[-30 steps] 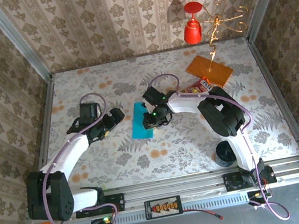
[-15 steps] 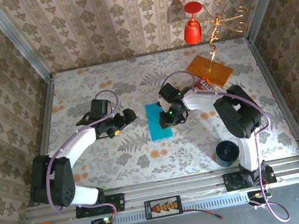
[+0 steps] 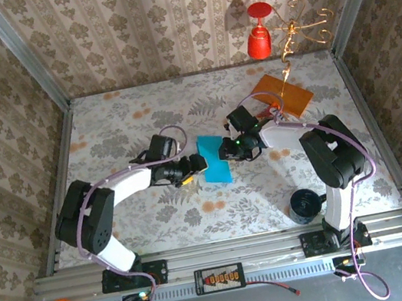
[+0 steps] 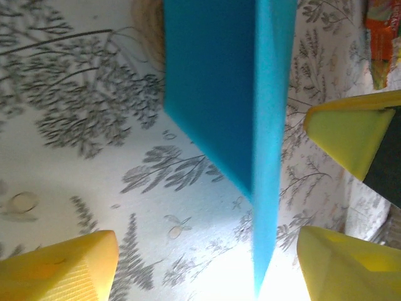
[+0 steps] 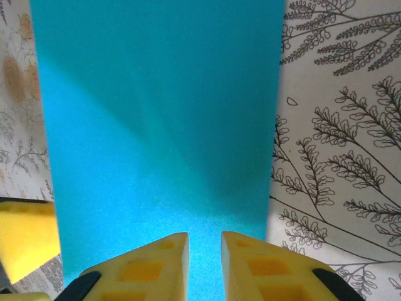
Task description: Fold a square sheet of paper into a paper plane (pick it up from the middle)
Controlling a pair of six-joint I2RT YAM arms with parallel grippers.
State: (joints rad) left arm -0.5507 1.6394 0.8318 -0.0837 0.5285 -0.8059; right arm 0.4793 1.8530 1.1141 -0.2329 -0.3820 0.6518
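The teal-blue square sheet of paper (image 3: 216, 165) hangs just over the middle of the table, bent into a tent shape. My right gripper (image 3: 227, 150) is shut on it from the right. In the right wrist view the sheet (image 5: 156, 113) spreads out beyond the nearly closed fingertips of my right gripper (image 5: 204, 241). My left gripper (image 3: 194, 165) stands open at the sheet's left side. In the left wrist view the sheet (image 4: 213, 81) narrows to a point between the yellow fingers of my left gripper (image 4: 207, 251), touching neither. The paper plane is not in view.
An orange card (image 3: 281, 94) lies at the back right, with a red-and-yellow snack packet (image 3: 267, 115) beside it, close behind the right arm. A black round object (image 3: 302, 205) sits near the front right. Papered walls and metal rails (image 3: 64, 167) close in the table.
The right gripper has carried the sheet rightward to the table's middle. The left arm has followed and now straddles the sheet's left edge, its jaws somewhat narrower than before.
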